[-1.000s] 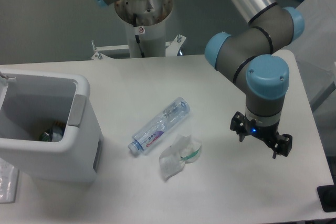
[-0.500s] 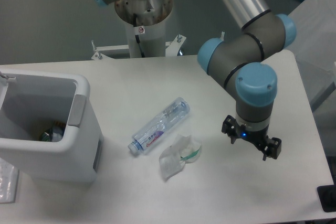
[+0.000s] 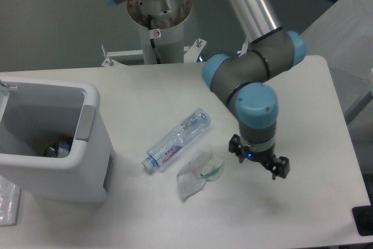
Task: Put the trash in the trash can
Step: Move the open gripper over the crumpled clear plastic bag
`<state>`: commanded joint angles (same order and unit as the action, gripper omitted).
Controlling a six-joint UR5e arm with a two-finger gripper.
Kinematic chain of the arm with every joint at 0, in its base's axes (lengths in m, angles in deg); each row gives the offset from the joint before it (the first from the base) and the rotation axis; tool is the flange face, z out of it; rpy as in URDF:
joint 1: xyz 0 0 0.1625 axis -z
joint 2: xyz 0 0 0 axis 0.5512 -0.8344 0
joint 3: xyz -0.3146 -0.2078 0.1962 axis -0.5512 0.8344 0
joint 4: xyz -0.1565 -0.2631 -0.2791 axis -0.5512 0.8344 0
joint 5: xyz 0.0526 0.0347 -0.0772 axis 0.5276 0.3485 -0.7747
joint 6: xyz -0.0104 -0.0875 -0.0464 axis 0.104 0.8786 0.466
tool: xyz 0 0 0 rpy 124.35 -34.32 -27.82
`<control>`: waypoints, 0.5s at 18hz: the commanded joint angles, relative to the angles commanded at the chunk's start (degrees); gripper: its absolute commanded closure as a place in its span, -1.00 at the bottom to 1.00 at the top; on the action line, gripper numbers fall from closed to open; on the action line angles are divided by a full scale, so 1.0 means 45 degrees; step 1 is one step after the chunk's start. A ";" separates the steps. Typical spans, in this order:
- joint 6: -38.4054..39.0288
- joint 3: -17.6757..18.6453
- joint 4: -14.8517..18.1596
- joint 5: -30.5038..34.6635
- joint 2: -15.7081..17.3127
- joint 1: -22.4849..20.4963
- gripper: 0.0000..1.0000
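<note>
A clear crushed plastic bottle [image 3: 176, 140] with a blue-red label lies on its side mid-table, cap end toward the lower left. Just below and right of it sits a crumpled translucent wrapper [image 3: 199, 173] with a green mark. The white boxy trash can [image 3: 88, 98] stands at the left, open at the top, with some coloured items at its bottom. My gripper [image 3: 257, 158] hangs pointing down over the table, right of the wrapper and a little apart from it. Its black fingers [image 3: 281, 169] are spread open with nothing between them.
The arm's pedestal [image 3: 158, 21] rises behind the table's back edge. A dark object [image 3: 364, 221] sits at the front right corner. A clear plastic sheet [image 3: 7, 202] lies at the front left, beside the can. The table's right edge is close behind the arm.
The arm has swung left and down, bringing the open gripper from the right side of the table to just beside the wrapper. Bottle and wrapper have not moved.
</note>
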<state>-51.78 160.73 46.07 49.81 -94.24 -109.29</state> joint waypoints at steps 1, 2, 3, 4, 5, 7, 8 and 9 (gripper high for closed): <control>-0.0039 0.0215 0.0000 -0.0020 0.0078 0.0020 -1.00; -0.0117 0.0449 0.0078 -0.0039 0.0156 0.0020 -1.00; -0.0350 0.0819 0.0098 -0.0039 0.0370 -0.0019 -1.00; -0.0836 0.1345 0.0098 -0.0039 0.0584 -0.0077 -1.00; -0.1498 0.1775 0.0098 -0.0039 0.0819 -0.0097 -1.00; -0.2225 0.2208 0.0137 -0.0039 0.1113 -0.0117 -1.00; -0.2246 0.2287 0.0272 -0.0097 0.1191 -0.0097 -1.00; -0.2247 0.2268 0.0448 -0.0175 0.1211 -0.0039 -1.00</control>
<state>-61.89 170.93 48.08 49.03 -88.79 -109.47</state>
